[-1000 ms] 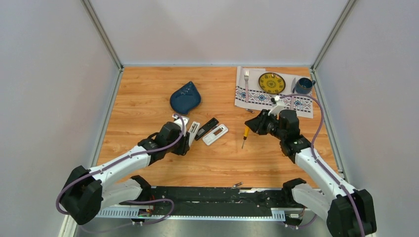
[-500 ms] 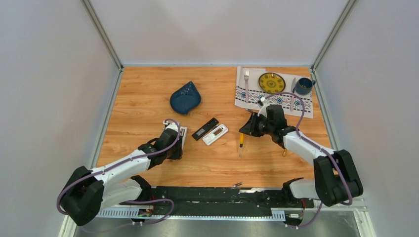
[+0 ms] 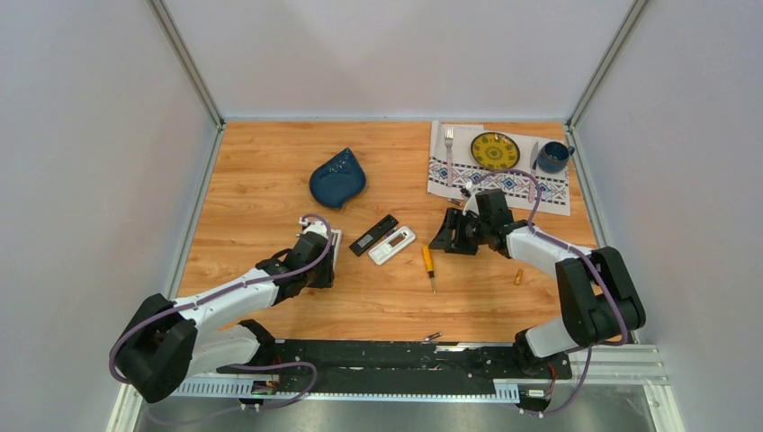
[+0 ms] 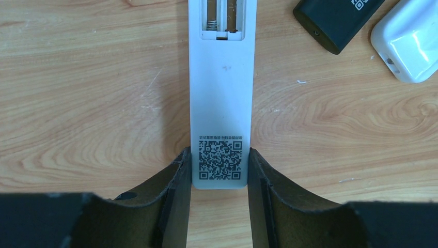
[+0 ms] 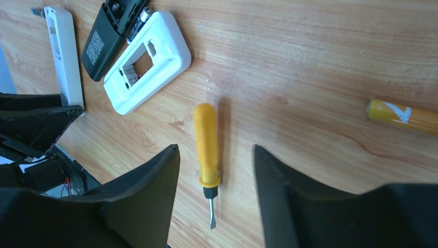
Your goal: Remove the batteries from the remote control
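The left gripper [image 4: 219, 155] has its dark, matte fingers [image 4: 174, 196] pressed against both long edges of the slim white remote [image 4: 221, 93]. They pinch the end that bears a square printed code. The remote's far end is cut off by the frame. Its open battery bay shows a coil spring and two channels, but whether cells sit deeper in cannot be told.

The right gripper [image 5: 215, 155] hangs with its fingers [image 5: 147, 199] spread wide, holding nothing. The screwdriver [image 5: 206, 150], with a smooth orange handle and a thin steel blade, lies flat on the wooden table [image 5: 310, 62] below the gap.

Beyond it the broad white remote [image 5: 147, 62], glossy with rounded corners, lies back up with its rectangular bay open; the inside is hard to make out. Just beside it the black remote [image 5: 103, 44] is cropped at the top edge, and a battery [image 5: 138, 21] shows in its bay. An orange battery [image 5: 403, 116] lies loose on the wood to the right, well apart from the remotes, its end cut off by the frame.

From above, bare wood runs from the remotes to the near edge. A blue leaf-shaped dish [image 3: 337, 177] sits farther back.
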{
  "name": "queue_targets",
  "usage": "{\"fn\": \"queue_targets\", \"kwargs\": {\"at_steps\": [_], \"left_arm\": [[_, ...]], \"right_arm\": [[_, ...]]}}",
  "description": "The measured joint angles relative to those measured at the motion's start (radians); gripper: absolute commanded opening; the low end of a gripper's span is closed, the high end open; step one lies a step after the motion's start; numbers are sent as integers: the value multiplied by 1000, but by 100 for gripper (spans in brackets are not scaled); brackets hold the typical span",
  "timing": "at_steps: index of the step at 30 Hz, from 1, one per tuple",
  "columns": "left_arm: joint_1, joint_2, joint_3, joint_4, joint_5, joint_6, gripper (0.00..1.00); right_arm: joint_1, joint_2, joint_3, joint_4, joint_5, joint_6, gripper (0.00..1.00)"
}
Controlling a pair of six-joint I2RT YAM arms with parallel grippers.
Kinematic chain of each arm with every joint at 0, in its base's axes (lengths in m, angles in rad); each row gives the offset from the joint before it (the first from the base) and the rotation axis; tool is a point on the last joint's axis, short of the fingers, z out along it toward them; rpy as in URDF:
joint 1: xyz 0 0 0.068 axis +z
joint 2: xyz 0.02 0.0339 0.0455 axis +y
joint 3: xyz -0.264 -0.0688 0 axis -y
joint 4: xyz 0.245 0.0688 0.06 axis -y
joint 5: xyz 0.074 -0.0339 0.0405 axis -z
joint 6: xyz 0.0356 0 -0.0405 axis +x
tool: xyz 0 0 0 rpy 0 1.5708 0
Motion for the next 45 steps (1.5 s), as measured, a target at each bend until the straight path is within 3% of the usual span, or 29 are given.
{"fn": "queue_targets", "kwargs": {"at_steps": [3, 4, 7, 11, 21, 26, 37, 45], "left_arm": [[0, -4, 0, 0, 10, 3, 48], [0, -6, 0, 0, 13, 4, 60], [0, -16, 0, 2, 25, 13, 77], [0, -43, -4, 11, 45, 21, 90], [0, -214, -60, 70, 88, 26, 95], [0, -245, -61, 152, 204, 57, 94], [0, -100, -3, 348, 608, 110, 92], [0, 20, 240, 262, 734, 204, 93]], "right_arm": [[0, -4, 2, -5, 3, -8, 75], [0, -7, 2, -8, 6, -11, 81], [0, -24, 2, -14, 13, -16, 94], [0, -58, 2, -15, 20, -24, 100], [0, -95, 2, -16, 43, -24, 100], [0, -97, 2, -18, 53, -23, 100], [0, -122, 2, -42, 69, -18, 100], [0, -251, 28, -125, 90, -21, 100]]}}
